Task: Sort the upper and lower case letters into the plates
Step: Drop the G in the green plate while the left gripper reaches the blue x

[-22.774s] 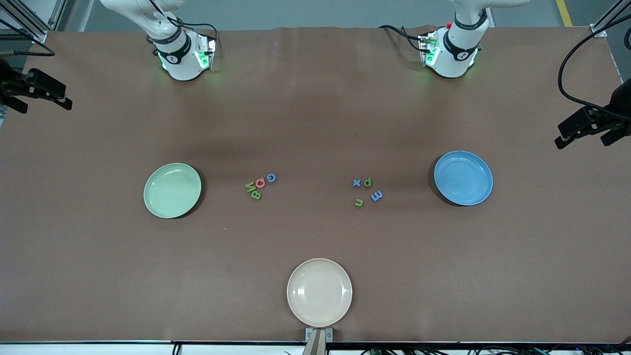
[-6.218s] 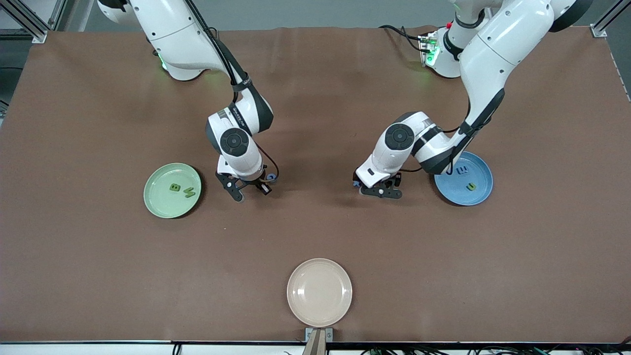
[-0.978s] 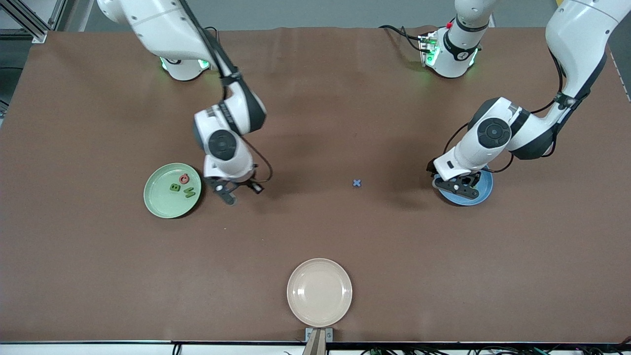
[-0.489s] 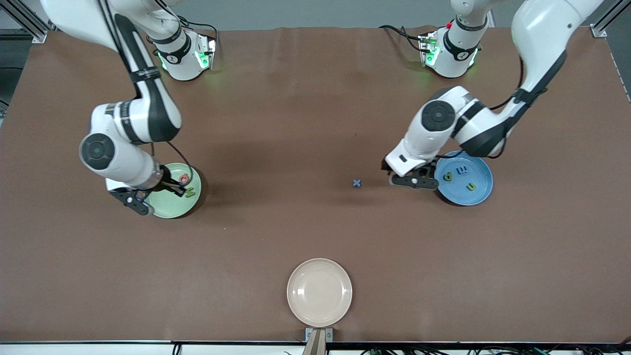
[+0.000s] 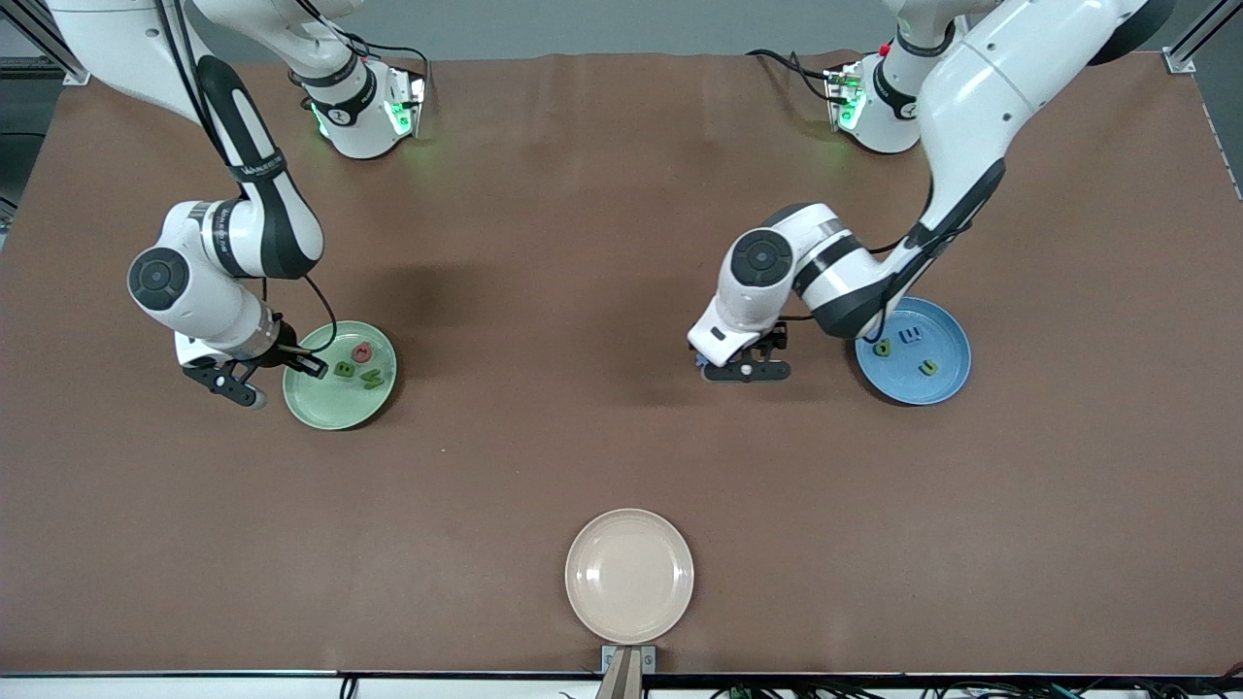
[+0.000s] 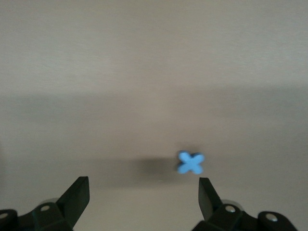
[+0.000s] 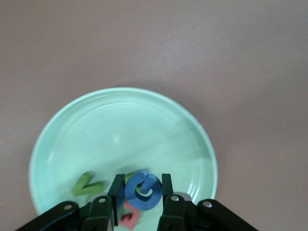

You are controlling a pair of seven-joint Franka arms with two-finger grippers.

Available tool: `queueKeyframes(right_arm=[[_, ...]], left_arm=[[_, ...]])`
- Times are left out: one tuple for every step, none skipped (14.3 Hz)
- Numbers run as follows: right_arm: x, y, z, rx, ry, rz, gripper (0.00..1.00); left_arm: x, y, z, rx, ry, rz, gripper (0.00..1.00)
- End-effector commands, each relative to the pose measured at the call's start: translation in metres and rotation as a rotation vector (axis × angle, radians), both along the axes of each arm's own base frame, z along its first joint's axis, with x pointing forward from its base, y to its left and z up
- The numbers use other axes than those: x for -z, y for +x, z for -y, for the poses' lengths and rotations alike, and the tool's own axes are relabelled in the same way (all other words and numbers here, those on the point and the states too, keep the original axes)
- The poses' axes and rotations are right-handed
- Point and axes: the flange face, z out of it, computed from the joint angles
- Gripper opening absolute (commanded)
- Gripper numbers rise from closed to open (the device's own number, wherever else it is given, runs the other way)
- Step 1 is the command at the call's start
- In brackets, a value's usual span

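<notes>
The pale green plate (image 5: pixel 320 413) holds a green B (image 5: pixel 343 369), a red letter (image 5: pixel 361 352) and another green letter (image 5: pixel 373 382). My right gripper (image 5: pixel 277 373) is over that plate's rim, shut on a blue G (image 7: pixel 143 190); the plate (image 7: pixel 120 130) fills only part of the right wrist view. The sky blue plate (image 5: pixel 947 383) holds three small letters. My left gripper (image 5: pixel 746 370) is open and low over the table beside a blue x (image 5: pixel 699 360). In the left wrist view the x (image 6: pixel 191 162) lies just ahead of the open gripper (image 6: pixel 143 192), close to one finger (image 6: pixel 207 192).
A cream-beige plate (image 5: pixel 629 576) sits at the table's edge nearest the front camera, midway between the arms. The two arm bases stand along the farthest edge.
My left gripper has moved from beside the blue plate to the blue x. My right gripper, holding the blue G, has shifted a little at the green plate's rim.
</notes>
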Motion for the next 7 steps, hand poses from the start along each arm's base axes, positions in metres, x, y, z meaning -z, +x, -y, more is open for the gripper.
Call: queueKeyframes(right_arm=[[0.011, -0.017, 0.013, -0.025, -0.003, 0.033, 0.0], [0.016, -0.019, 0.013, -0.025, -0.005, 0.039, 0.0], [0.021, -0.024, 0.014, -0.024, -0.005, 0.035, 0.0], [0.026, -0.025, 0.014, -0.024, -0.006, 0.024, 0.01], [0.031, -0.027, 0.013, -0.025, -0.006, 0.015, 0.02], [0.035, -0.03, 0.012, -0.027, -0.005, 0.006, 0.02], [0.035, -0.031, 0.011, -0.028, -0.005, -0.002, 0.02]], left_arm=[[0.007, 0.009, 0.017, -0.033, -0.012, 0.0, 1.0], [0.01, 0.009, 0.02, -0.031, -0.02, 0.002, 1.0], [0.015, 0.009, 0.021, -0.03, -0.03, -0.001, 1.0], [0.017, 0.009, 0.022, -0.03, -0.044, 0.001, 1.0], [0.019, 0.011, 0.022, -0.031, -0.058, 0.008, 1.0], [0.023, 0.013, 0.018, -0.035, -0.058, 0.012, 1.0], [0.025, 0.013, 0.019, -0.033, -0.061, 0.014, 0.96]])
